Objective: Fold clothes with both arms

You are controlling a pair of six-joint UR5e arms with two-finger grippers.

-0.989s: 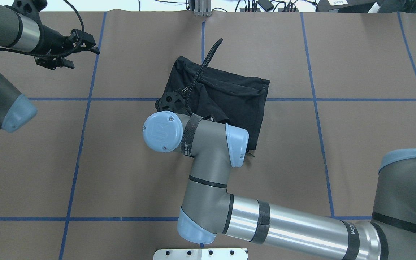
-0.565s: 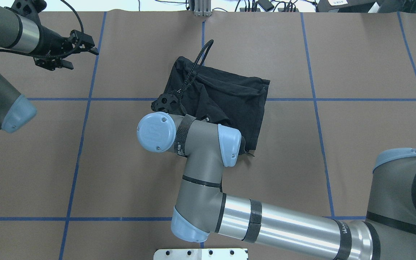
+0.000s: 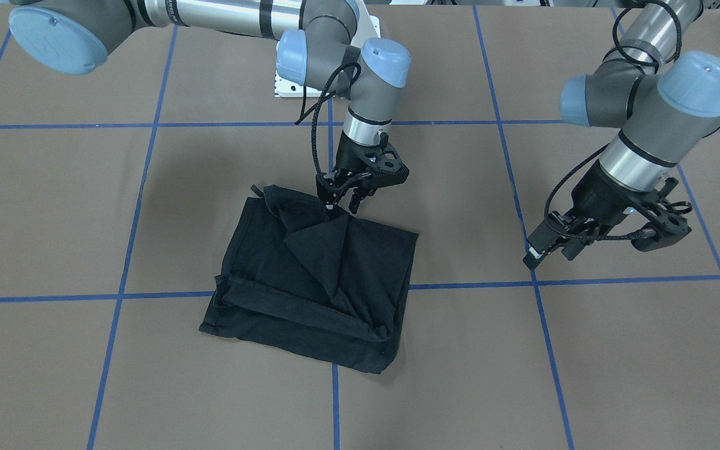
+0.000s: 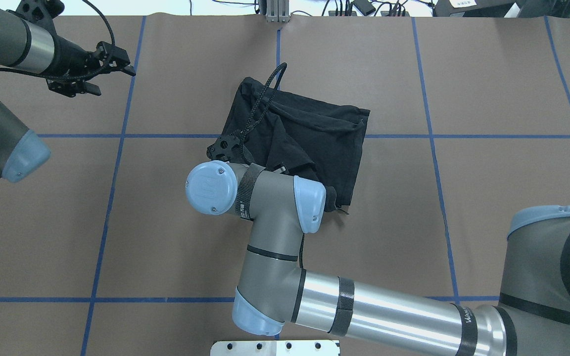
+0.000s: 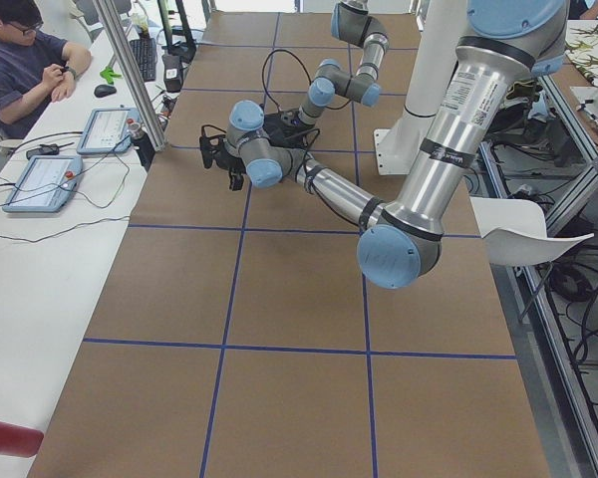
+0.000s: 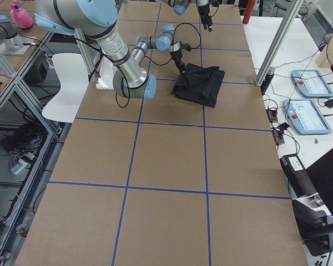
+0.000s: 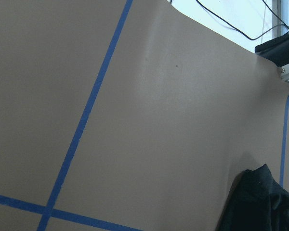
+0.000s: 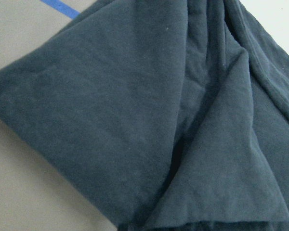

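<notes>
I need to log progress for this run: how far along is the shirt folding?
Mostly done: the black shirt lies in a compact, roughly rectangular bundle on the table, no logo showing. In hand: nothing yet; the right end effector is closing on the cloth at the bundle's edge nearest the robot. The left end effector hangs clear to the side, holding nothing. Left: grip that cloth, lay it flat, release, and probably smooth the uneven layers.

Black folded T-shirt [image 3: 316,281] lay mid-table on the brown paper-covered table [image 3: 585,375], across a blue tape grid line [image 3: 472,285]. Right arm's black two-finger gripper [image 3: 342,203] stood at its robot-side edge. Left arm's black two-finger gripper [image 3: 554,245] hung well apart, to the robot's left.
</notes>
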